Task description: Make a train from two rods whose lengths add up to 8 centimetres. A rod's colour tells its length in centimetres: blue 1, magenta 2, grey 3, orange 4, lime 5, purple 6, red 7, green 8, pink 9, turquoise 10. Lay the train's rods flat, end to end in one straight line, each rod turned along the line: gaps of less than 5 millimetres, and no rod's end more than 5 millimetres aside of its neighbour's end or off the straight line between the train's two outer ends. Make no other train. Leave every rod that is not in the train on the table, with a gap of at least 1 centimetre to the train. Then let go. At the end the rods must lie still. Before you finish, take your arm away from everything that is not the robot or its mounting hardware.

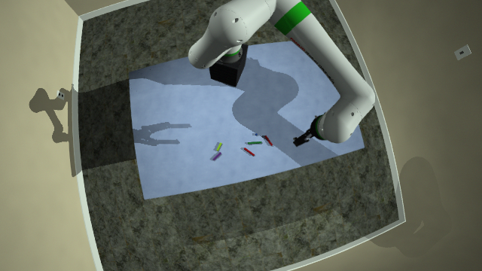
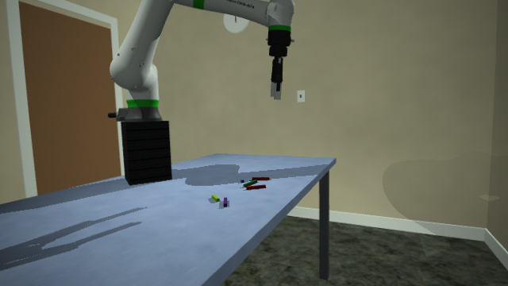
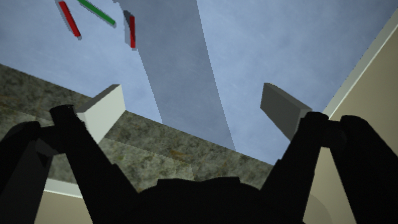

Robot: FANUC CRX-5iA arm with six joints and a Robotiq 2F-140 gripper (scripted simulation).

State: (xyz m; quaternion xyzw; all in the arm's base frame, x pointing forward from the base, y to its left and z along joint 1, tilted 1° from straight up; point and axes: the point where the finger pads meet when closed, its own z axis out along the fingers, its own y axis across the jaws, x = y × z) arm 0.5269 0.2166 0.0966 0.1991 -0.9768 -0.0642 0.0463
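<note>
The wrist view's top edge cuts off the green rod [image 3: 97,12] and one red rod [image 3: 69,19].

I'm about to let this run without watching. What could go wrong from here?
1. The blue rod is tiny and lies close to a red rod and the green rod; the open pincer, high above the table, might knock them while coming down.
2. A second red rod lies nearby, and could end up too near the finished train.
</note>
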